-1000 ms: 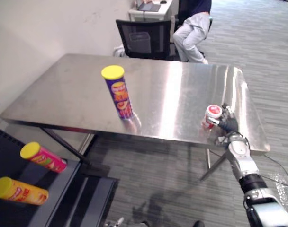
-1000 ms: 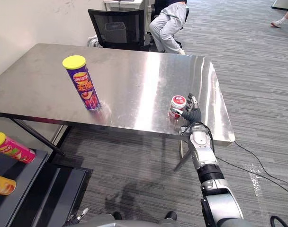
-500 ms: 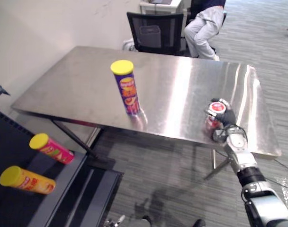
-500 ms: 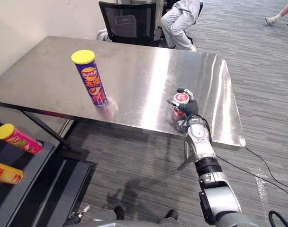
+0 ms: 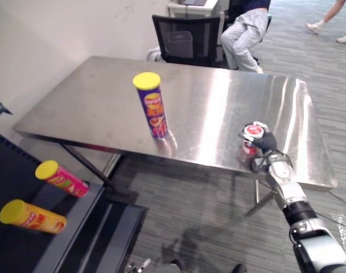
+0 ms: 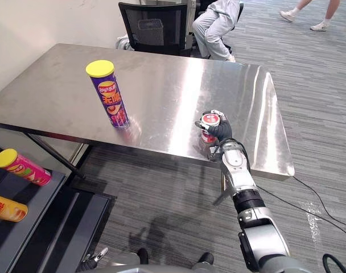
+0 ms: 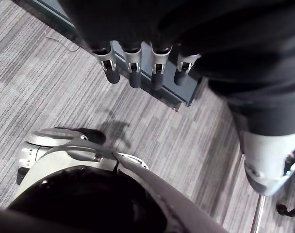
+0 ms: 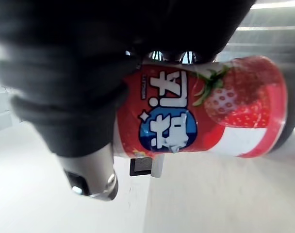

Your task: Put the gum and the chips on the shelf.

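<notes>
Barely started here: right hand clamped round the gum by the front edge of the table, left hand dangling loose over the floor, chips upright mid-table, 0 of 2 on the shelf beside its 2 tubes yet - gum label red and white, strawberry picture, white writing on a blue patch.

gum bottle: red and white with a strawberry print, standing upright near the steel table's front right edge, being gripped by the right hand.
chips can: purple with a yellow lid, standing upright left of the table's middle.
</notes>
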